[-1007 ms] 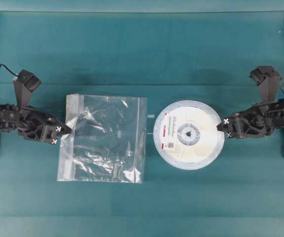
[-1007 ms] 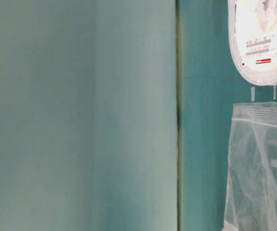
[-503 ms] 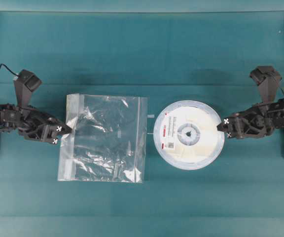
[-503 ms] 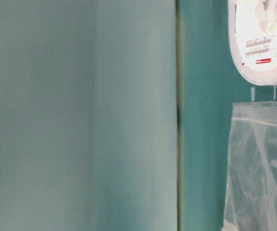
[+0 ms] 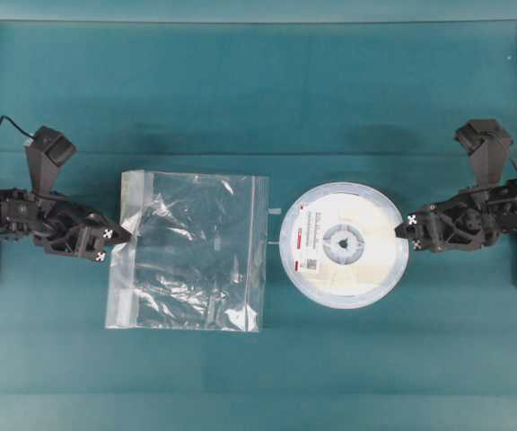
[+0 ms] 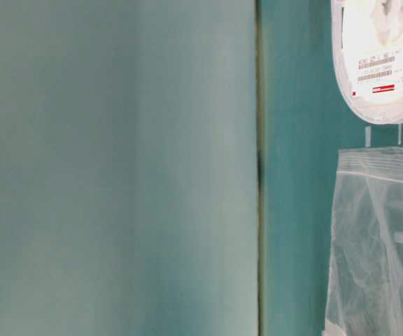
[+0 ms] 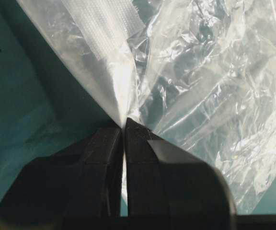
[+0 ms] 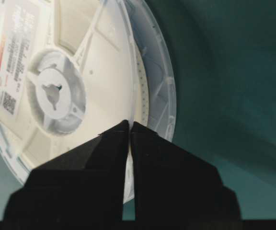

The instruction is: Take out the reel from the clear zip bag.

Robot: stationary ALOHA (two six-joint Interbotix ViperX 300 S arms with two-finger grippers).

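reel (image 5: 344,244), round white plastic, beside crinkly clear zip bag (image 5: 191,251).

Overhead looks straight down, wide. Table-level view close, turned sideways, sharing the reel (image 6: 382,59) and bag (image 6: 376,245). Wrist cams look past their fingers, very close.

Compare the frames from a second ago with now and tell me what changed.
Nothing visibly changed. The reel lies outside the clear zip bag, the left gripper stays pinched on the bag's edge, and the right gripper is still at the reel's rim, its jaws looking closed on it.
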